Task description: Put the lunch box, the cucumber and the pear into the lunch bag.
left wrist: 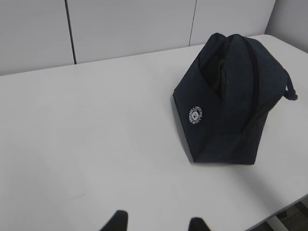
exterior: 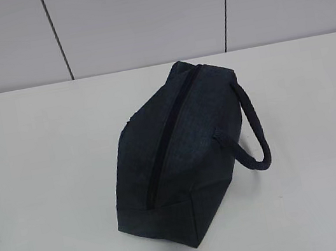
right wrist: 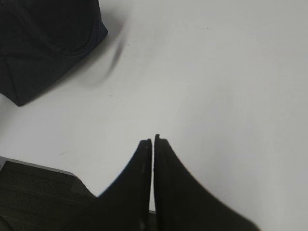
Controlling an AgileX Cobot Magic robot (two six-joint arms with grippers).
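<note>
While the lunch bag [exterior: 186, 154] sits zipped on the counter [exterior: 42, 185], nothing can enter. Left fingers [left wrist: 120, 220] apart, right fingers [right wrist: 146, 159] together; a one-handed zipper tug could drag it.

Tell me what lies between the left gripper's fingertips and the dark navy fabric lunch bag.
Nothing: in the left wrist view only bare white table separates the left gripper from the dark navy fabric lunch bag.

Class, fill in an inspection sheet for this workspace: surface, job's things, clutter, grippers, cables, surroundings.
Surface: white table, bare around the bag.
Job's things: navy lunch bag upright, zipper looks closed; lunch box, cucumber, pear nothing seen.
Clutter: nothing seen.
Grippers: left gripper open, holding nothing; right gripper shut, empty; both away from the bag.
Cables: nothing seen.
Surroundings: grey panelled wall behind the table.
</note>
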